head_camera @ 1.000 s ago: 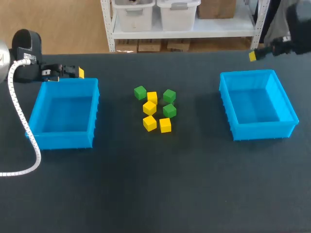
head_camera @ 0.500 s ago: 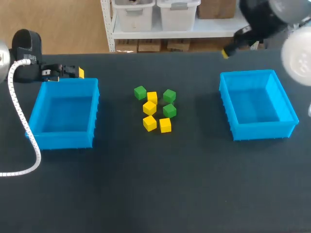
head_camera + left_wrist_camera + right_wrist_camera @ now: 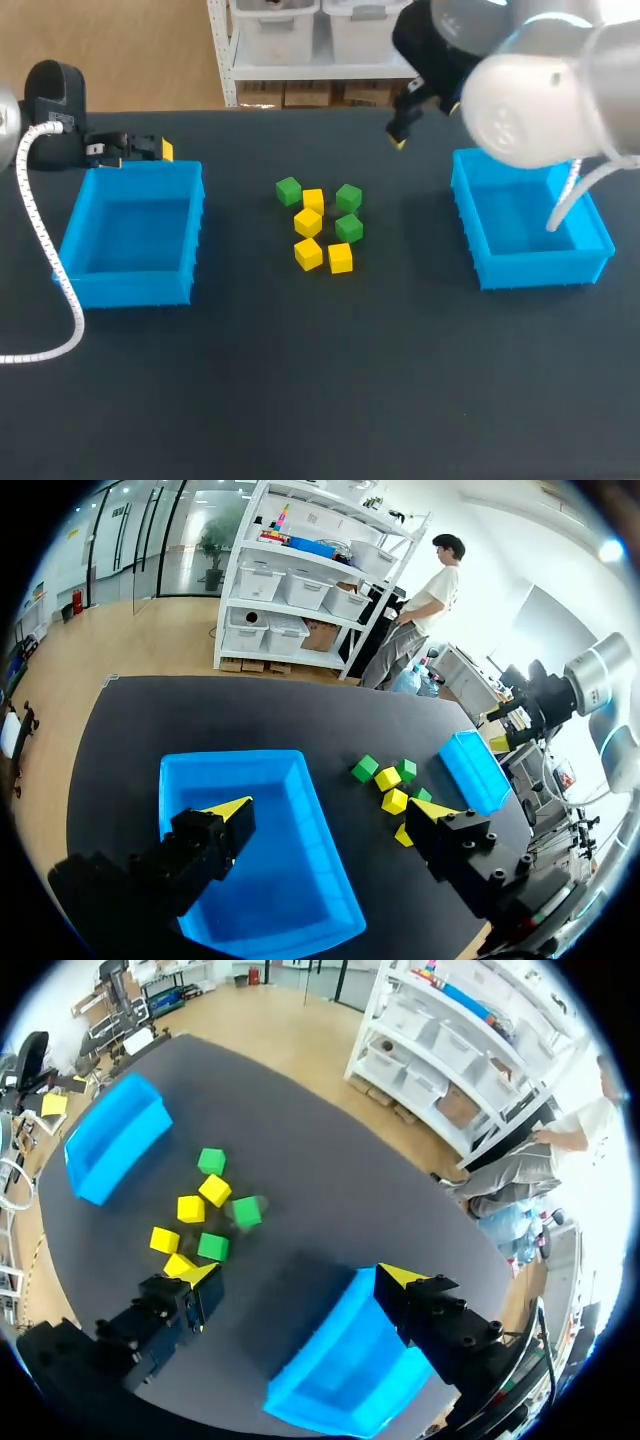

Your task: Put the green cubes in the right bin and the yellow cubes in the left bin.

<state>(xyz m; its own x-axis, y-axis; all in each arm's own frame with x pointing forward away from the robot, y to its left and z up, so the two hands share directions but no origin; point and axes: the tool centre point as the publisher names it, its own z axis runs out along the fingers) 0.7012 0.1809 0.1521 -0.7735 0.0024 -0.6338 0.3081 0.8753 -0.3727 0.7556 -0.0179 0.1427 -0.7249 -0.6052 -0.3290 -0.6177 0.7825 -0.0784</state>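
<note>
Cubes point(image 3: 308, 222) between left bin point(image 3: 130, 285), right bin point(image 3: 540, 268)

Count taken over head and wrist views | green cubes point(image 3: 289, 190) point(image 3: 348, 197) point(image 3: 348, 228): 3 counted | yellow cubes point(image 3: 313, 200) point(image 3: 308, 222) point(image 3: 308, 254) point(image 3: 340, 258): 4 counted | cubes in total: 7 | blue bins: 2 counted, one left bin point(image 3: 130, 287), one right bin point(image 3: 545, 268) | grippers: 2 counted, one left gripper point(image 3: 333, 810), one right gripper point(image 3: 300, 1274)
</note>
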